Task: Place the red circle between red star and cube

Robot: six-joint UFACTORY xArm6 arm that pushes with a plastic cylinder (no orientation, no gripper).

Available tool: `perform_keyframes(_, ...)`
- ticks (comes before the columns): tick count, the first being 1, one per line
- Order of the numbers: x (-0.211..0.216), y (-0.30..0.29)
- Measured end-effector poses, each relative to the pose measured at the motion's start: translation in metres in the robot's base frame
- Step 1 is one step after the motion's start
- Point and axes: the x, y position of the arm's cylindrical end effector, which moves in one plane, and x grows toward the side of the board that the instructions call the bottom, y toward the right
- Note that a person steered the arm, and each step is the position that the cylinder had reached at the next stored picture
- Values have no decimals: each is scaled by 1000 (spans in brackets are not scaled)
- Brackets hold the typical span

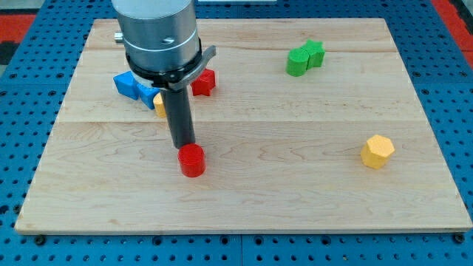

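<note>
Red circle (192,160) sits near your board's bottom edge, left of centre; my tip (184,145), a bare rod with nothing to clamp, touches its top side.

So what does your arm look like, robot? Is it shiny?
A bit shiny, yes! The top part is a fat silver-grey metal cylinder with a small screw hole and a dark ring around its bottom. Below it hangs a straight, dark grey rod, round like a thick crayon. My tip is its plain flat end. No cables or markings show.
</note>
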Motion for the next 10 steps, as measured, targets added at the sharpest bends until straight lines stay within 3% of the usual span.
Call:
perform_keyframes(1,13,-90)
perform_keyframes(3,112,-91)
perform_keyframes(4,113,-84)
perform_keyframes(6,99,-2)
perform_keyframes(10,27,59)
